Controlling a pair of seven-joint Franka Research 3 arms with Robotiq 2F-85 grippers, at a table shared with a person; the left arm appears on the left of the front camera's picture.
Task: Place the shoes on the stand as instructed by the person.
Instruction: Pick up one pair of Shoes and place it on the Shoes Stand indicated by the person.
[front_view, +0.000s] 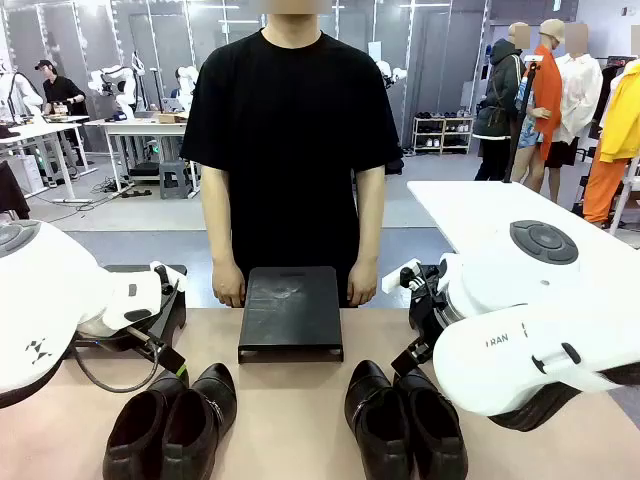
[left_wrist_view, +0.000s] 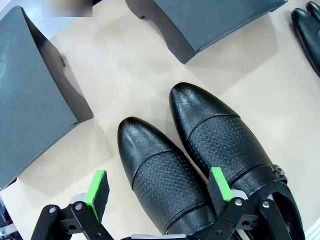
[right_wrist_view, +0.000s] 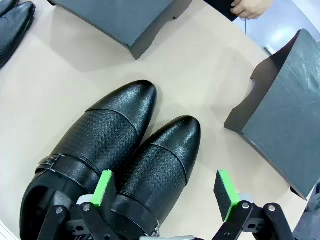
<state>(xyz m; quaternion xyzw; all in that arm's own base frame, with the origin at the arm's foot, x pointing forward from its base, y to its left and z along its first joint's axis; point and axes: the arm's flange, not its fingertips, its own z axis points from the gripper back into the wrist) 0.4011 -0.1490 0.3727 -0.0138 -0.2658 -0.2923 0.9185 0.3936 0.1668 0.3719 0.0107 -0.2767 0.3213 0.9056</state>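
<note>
Two pairs of glossy black shoes stand toes-forward on the tan table, the left pair (front_view: 172, 425) and the right pair (front_view: 405, 420). A low black stand (front_view: 291, 310) sits in the middle, before the person (front_view: 290, 130), whose hands (front_view: 228, 285) rest at the far edge. My left gripper (left_wrist_view: 159, 189) hangs open over the left pair (left_wrist_view: 200, 145), one perforated shoe between its green pads (left_wrist_view: 98, 192). My right gripper (right_wrist_view: 166, 190) is open too, above the right pair (right_wrist_view: 115, 135), its pads (right_wrist_view: 227, 192) straddling the nearer shoe. Both pairs carry a buckle strap (right_wrist_view: 50, 161).
A second black stand (front_view: 150, 290) sits at the far left, partly behind my left arm, and appears again as a stand (left_wrist_view: 30, 95). A third stand (right_wrist_view: 285, 125) lies beyond the toes of the right pair. People and other tables stand far behind.
</note>
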